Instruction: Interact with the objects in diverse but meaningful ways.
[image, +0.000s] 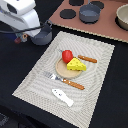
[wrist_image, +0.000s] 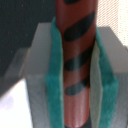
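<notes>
In the wrist view my gripper (wrist_image: 77, 75) is shut on a reddish-brown stick (wrist_image: 75, 45) with dark diagonal stripes, held between the teal pads (wrist_image: 54, 85). In the exterior view the white arm (image: 22, 14) hangs at the upper left beside a grey pot (image: 44, 36), and its fingers are mostly hidden there. On the woven mat (image: 35, 75) a round wooden board (image: 62, 70) carries a red tomato (image: 67, 55) and a yellow cheese wedge (image: 76, 64). A brown cutlery handle (image: 88, 59) lies just beside them. A white fish shape (image: 62, 97) rests near the mat's front edge.
A fork with an orange handle (image: 67, 81) lies on the mat in front of the board. At the back a brown stove board (image: 107, 22) holds a dark pot (image: 90, 13) and black burner discs. A pale bowl (image: 123, 17) stands at the far right.
</notes>
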